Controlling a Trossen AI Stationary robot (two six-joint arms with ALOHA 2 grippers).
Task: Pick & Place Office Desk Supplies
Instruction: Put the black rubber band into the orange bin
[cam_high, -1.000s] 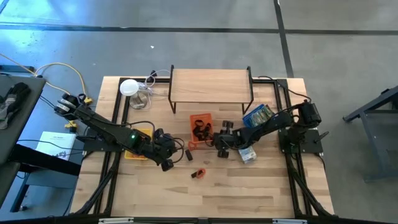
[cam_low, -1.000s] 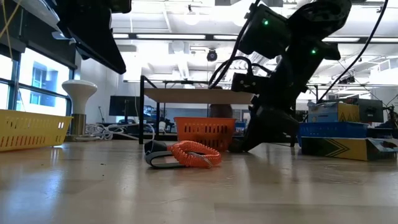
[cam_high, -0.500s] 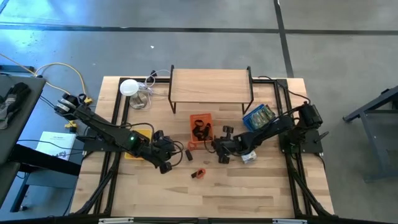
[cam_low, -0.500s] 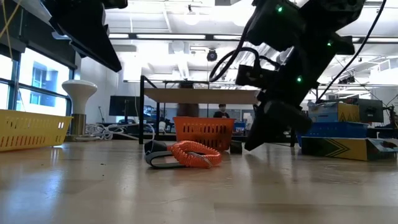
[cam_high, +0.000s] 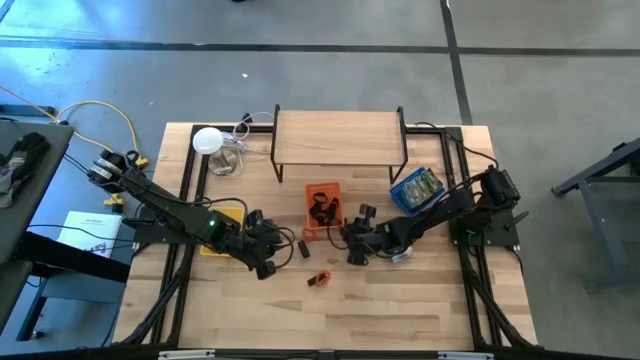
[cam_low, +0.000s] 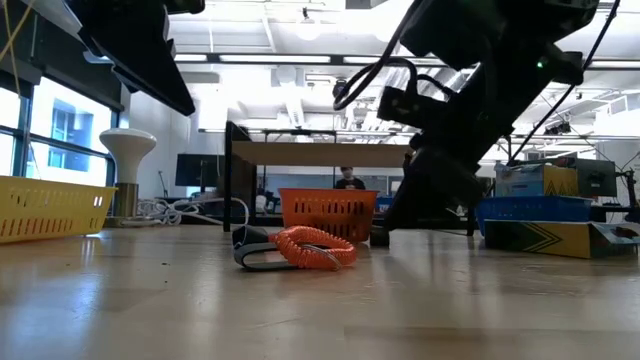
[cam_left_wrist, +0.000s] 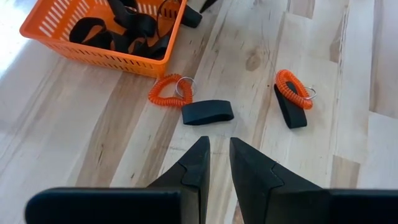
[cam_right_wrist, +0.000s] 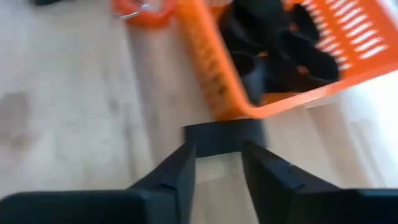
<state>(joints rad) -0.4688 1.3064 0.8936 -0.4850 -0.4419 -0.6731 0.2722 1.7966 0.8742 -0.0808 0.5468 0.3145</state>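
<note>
An orange tray (cam_high: 322, 205) holding black clip-like pieces stands mid-table. My right gripper (cam_high: 350, 243) is open and low at the tray's near right corner. Its fingertips (cam_right_wrist: 217, 152) stand at a black piece (cam_right_wrist: 224, 137) that lies against the tray's wall (cam_right_wrist: 211, 87). My left gripper (cam_high: 280, 248) is part open and empty (cam_left_wrist: 219, 146), left of the tray. Ahead of it a black piece (cam_left_wrist: 207, 112) and a red-orange coil (cam_left_wrist: 168, 93) lie on the table. Another coil with a black piece (cam_left_wrist: 292, 99) lies nearer the front edge (cam_high: 318, 279). My right gripper comes at the black piece (cam_right_wrist: 224, 137) low, from the table's right, with a finger at each end of it. I cannot tell whether the fingers touch it. The piece lies flat on the table beside the tray.
A yellow tray (cam_high: 225, 222) lies under the left arm and a blue tray (cam_high: 415, 187) at the right. A packet (cam_high: 400, 252) lies under the right arm. A wooden shelf (cam_high: 338, 138) and a white lamp (cam_high: 207, 140) stand at the far edge.
My right gripper has barely moved and is still at the orange tray's near right corner.
</note>
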